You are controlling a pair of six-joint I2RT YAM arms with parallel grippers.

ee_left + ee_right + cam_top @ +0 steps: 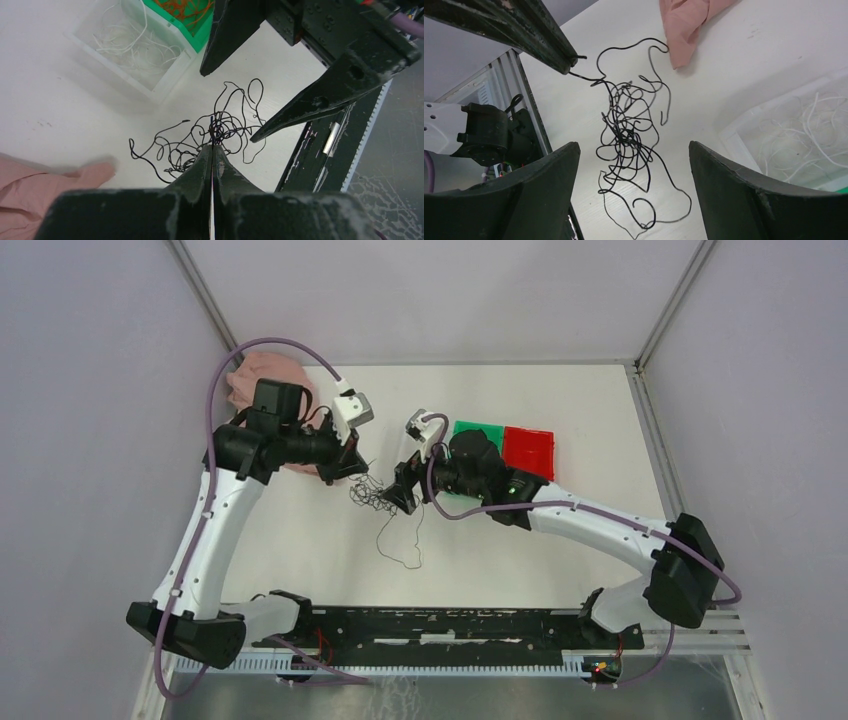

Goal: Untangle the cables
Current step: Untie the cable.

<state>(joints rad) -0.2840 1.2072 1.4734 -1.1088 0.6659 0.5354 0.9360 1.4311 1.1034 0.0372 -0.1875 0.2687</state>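
The black tangle of cables (pixel 372 495) sits mid-worktop (pixel 300 560), one strand pinched in my left gripper (pixel 212 150), my right gripper (pixel 633 145) spread wide over it, near a clear bin (pixel 172 75) of white wires (pixel 130 47) and a green bin (pixel 192 37) of orange wires (pixel 182 7).

The cables (pixel 372 496) lie between left hand (pixel 350 473) and right hand (pixel 402 498), cloth (pixel 262 375) at left, bins (pixel 525 448) at right.

I find no writing, label, brand mark or number that I can read in any of my three views.
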